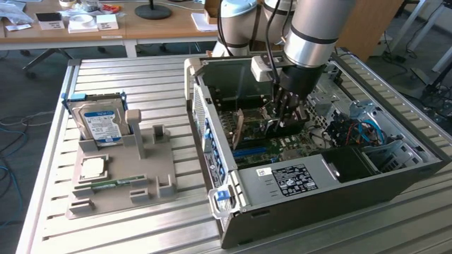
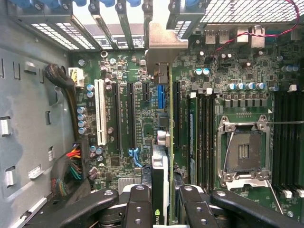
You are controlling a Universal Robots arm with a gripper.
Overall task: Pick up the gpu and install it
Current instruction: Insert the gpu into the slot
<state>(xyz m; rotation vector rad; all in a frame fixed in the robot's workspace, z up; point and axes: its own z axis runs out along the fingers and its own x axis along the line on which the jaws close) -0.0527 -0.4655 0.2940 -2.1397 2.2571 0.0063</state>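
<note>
My black claw (image 2: 164,199) is clamped across the flat faces of the thin, black, silver-bracketed gpu card (image 2: 160,168), which I judge stiff, light and fragile.

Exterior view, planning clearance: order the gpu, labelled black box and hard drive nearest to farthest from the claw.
1. gpu, held in the claw.
2. labelled black box, inside the case.
3. hard drive, gray rack, exterior view's left.
</note>
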